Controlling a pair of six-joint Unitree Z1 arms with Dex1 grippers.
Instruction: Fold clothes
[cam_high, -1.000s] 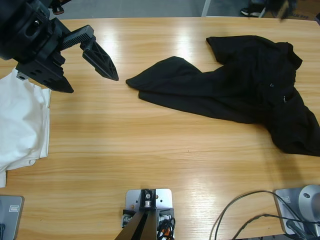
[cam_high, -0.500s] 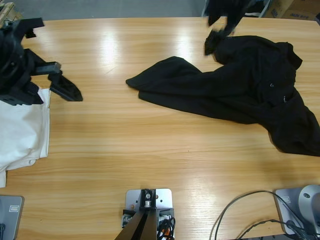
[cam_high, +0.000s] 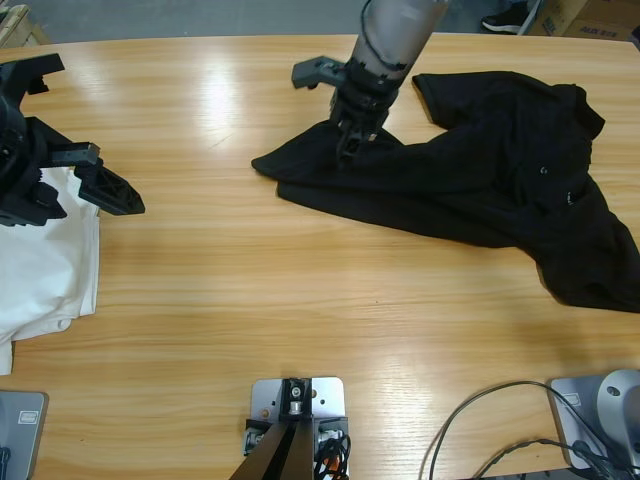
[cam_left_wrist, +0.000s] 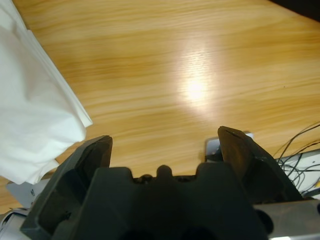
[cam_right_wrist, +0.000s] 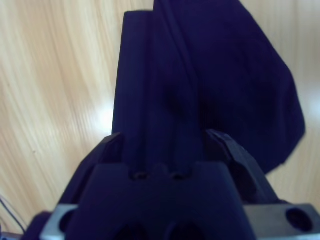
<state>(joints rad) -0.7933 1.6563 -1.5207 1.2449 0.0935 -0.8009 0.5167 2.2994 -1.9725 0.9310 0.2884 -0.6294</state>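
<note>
Right arm (cam_high: 398, 22): smooth silver-grey tube ending in a black wrist block with a grey side bracket. Right gripper (cam_high: 350, 140): two black tapered jaws. Left gripper (cam_high: 85, 180): black, blocky body; jaws (cam_left_wrist: 165, 150) are wedge-shaped with ribbed inner faces.

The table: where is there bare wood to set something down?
Bare wood lies mid-table, between the white shirts at the left edge and the black polo, reaching to the near edge. The far right is crowded by the polo, with the right gripper on it.
</note>
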